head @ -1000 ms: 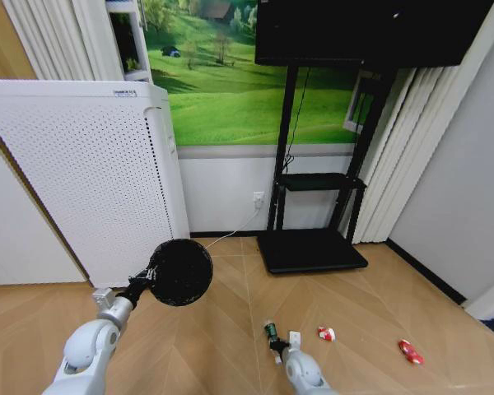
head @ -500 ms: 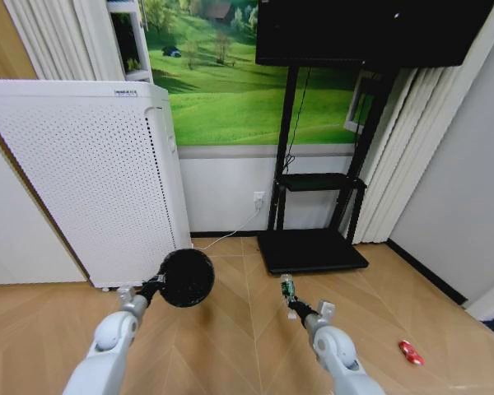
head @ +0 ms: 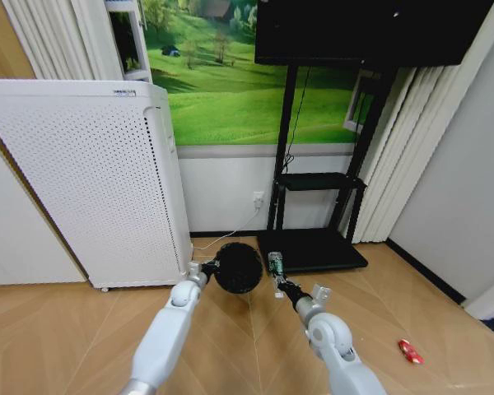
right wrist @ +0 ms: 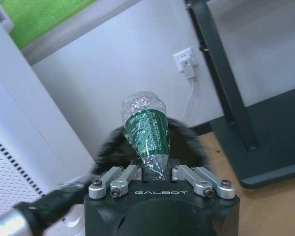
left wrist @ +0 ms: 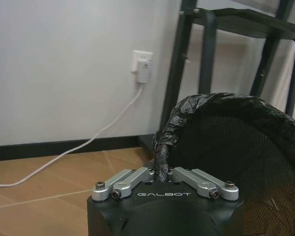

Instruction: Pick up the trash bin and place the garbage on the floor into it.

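**Bottle and bin held up side by side**

The room is showing a light wood floor [head: 230,337] in a zigzag pattern. A big white box with tiny holes [head: 82,181] is standing at the left of the head view. A black stand [head: 313,239] with a dark screen [head: 370,31] on top is standing in the middle, in front of a green hill picture [head: 230,90]. A white cord [left wrist: 83,145] is running from a wall plug [left wrist: 141,68] down to the floor.

The left pincer [head: 206,267] is sitting in the lower middle of the head view. It is pinching tight on the rim of the trash bin [head: 238,267]. The bin is black and round, with a black bag [left wrist: 206,115] folded over its edge. It is hanging in the air above the floor.

The right pincer [head: 277,284] is sitting just to the right of the bin. It is squeezing the neck of a small green bottle [right wrist: 146,130]. The bottle is sticking out past the fingers, with its far end close beside the bin. I cannot tell if they are touching.

A small red piece [head: 410,351] is lying on the floor at the lower right of the head view, well apart from both arms.
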Motion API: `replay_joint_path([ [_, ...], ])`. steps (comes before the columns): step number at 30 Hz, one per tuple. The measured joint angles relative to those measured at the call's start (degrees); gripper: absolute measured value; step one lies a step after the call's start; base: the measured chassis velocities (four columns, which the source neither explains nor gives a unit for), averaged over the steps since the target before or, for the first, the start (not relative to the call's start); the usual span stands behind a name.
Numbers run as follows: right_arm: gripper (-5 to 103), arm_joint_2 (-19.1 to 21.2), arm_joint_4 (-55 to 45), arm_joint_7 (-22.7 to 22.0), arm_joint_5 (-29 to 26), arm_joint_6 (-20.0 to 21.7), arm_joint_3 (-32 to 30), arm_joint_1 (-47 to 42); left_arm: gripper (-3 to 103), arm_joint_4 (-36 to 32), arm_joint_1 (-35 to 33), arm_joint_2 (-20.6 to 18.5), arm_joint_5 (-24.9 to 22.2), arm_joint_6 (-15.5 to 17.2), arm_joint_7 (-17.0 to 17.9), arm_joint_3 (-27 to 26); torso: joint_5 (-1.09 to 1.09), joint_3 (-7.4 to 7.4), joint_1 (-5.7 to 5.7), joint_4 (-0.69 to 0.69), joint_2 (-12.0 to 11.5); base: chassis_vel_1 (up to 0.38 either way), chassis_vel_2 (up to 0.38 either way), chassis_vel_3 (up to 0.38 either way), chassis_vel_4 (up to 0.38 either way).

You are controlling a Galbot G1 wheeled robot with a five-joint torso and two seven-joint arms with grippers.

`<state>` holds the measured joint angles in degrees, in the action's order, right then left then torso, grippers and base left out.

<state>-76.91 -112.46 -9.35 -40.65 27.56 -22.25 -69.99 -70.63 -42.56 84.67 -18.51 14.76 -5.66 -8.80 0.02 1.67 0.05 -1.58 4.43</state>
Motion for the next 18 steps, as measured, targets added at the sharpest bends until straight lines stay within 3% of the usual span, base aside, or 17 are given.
replay_joint_path([
  [9, 21, -0.7, 6.4, 1.5, 1.7, 0.0, 2.4, 5.7, 4, -4.6, -1.5, 1.5, -1.0, 1.3, 5.4, 6.7, -0.01, -0.01, 0.00, 0.02, 0.0, 0.000, 0.000, 0.000, 0.000],
  [17, 53, -0.2, 10.0, 3.1, 5.3, -2.1, 1.4, 6.4, 4, -5.6, -1.9, 1.0, -1.0, 1.6, 6.2, 6.9, -0.02, 0.00, 0.00, 0.00, 0.0, 0.000, 0.000, 0.000, 0.000],
  [18, 53, -0.2, 10.0, 3.1, 5.3, -2.1, 1.4, 6.4, 4, -5.6, -1.9, 1.0, -1.0, 1.6, 6.2, 6.9, -0.02, 0.00, 0.00, 0.00, 0.0, 0.000, 0.000, 0.000, 0.000],
])
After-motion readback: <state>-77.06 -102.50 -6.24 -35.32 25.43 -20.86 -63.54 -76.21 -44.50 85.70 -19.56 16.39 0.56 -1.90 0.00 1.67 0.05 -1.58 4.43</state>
